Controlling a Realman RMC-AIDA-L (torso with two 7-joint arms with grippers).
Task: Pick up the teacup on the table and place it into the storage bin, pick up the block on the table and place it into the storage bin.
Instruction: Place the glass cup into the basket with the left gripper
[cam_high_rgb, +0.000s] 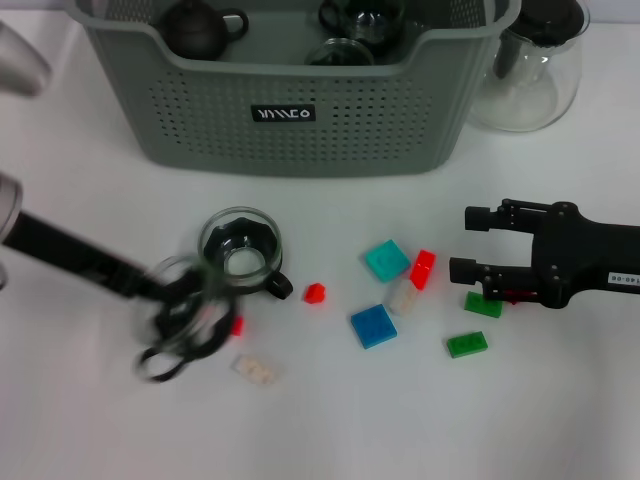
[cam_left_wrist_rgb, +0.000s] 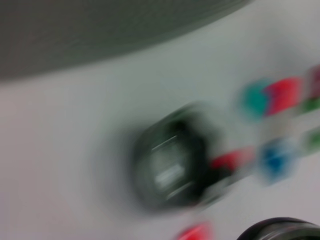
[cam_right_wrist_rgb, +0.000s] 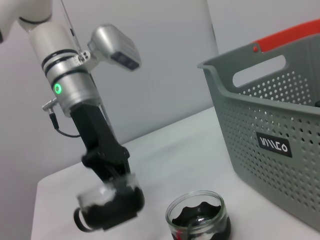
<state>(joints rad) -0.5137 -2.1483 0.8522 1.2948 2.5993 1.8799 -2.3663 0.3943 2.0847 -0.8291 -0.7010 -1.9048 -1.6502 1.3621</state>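
My left gripper (cam_high_rgb: 178, 325) is low over the counter (cam_high_rgb: 80, 420), closed on a glass teacup (cam_right_wrist_rgb: 107, 202) that sits in its jaws, blurred with motion; a second teacup (cam_high_rgb: 241, 250) stands just beside it, on the bin side; the bin (cam_high_rgb: 300, 110) is at the back of the counter and already has dark teaware in it; my right gripper (cam_high_rgb: 478, 243) hovers open and empty near the blocks, with a green block (cam_high_rgb: 483, 304) just beside it (others, red, blue and teal, lie scattered between the two arms); I judge the teacup step is in hand; next I must lift the teacup clear of its neighbour, carry it over the bin's rim and let go inside
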